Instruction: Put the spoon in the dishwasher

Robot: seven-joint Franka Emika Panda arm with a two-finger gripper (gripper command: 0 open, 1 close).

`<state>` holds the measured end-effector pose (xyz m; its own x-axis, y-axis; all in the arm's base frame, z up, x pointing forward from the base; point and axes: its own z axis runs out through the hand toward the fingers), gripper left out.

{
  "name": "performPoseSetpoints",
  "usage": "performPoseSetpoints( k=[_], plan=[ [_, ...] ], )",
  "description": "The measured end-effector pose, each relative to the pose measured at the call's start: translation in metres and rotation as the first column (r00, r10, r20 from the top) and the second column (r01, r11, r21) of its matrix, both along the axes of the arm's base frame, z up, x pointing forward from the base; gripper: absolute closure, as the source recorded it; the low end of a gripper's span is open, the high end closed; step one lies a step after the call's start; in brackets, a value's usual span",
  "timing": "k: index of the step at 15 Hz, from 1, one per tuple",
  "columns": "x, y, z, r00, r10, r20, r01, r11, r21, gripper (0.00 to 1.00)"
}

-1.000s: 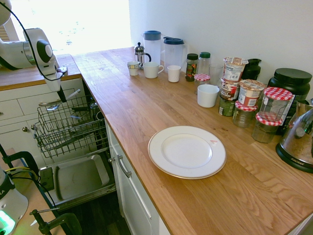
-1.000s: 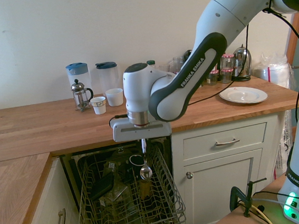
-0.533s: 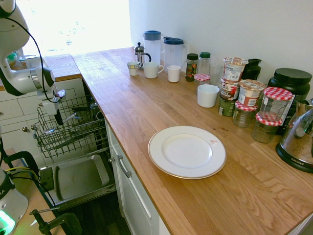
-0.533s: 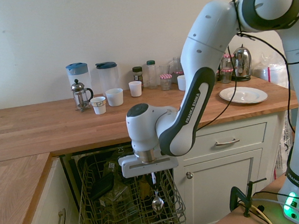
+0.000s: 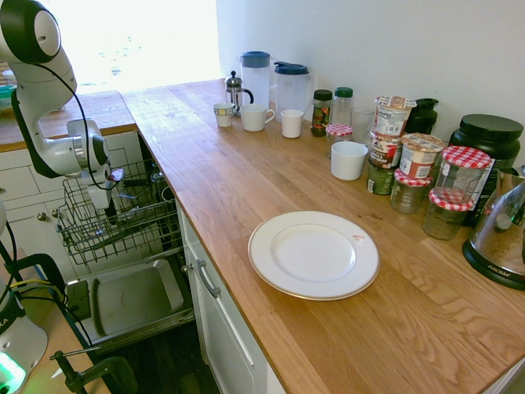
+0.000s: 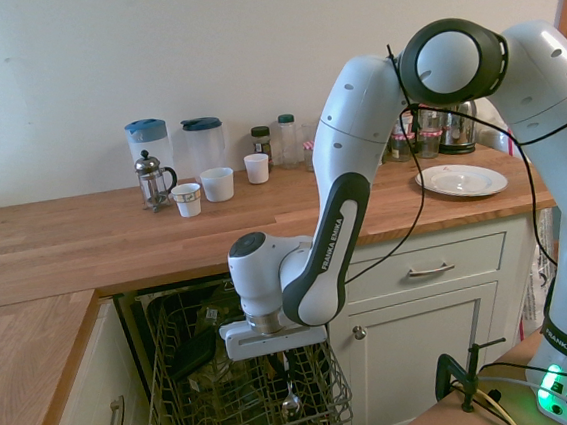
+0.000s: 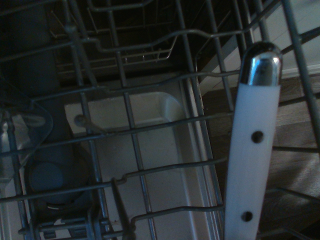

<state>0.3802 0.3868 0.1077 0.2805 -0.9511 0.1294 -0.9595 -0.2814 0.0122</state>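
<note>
Arm bent low — spoon (image 6: 291,403) hanging inside dishwasher (image 6: 243,397).

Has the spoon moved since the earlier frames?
Yes. The spoon, held by the gripper, has gone down from countertop level into the dishwasher rack.

One white plate (image 5: 313,255); two lidded plastic jugs (image 5: 255,74); one French press (image 5: 235,90); three small cups beside them (image 5: 256,117); one larger white cup (image 5: 349,160); two red-checked lidded jars at the far right (image 5: 462,176); one chrome kettle (image 5: 502,234); one black tub (image 5: 488,139); one spoon (image 6: 291,401); one wire rack (image 5: 115,217); one dishwasher (image 5: 131,300); all jars not clearly countable.
</note>
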Motion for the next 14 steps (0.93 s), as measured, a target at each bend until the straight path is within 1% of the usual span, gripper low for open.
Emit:
performPoseSetpoints(
  k=[3,8,10,14],
  plan=[
    [0.000,0.005,-0.001,1.000,0.002,-0.006,-0.002,1.000,0.006,0.00],
    [-0.006,0.015,0.005,1.000,0.018,0.004,-0.018,1.000,0.008,0.00],
    [-0.014,0.020,0.023,0.999,0.026,0.021,-0.026,1.000,0.005,0.00],
    [-0.038,0.023,0.099,0.997,0.024,0.076,-0.022,1.000,-0.021,0.00]
  ],
)
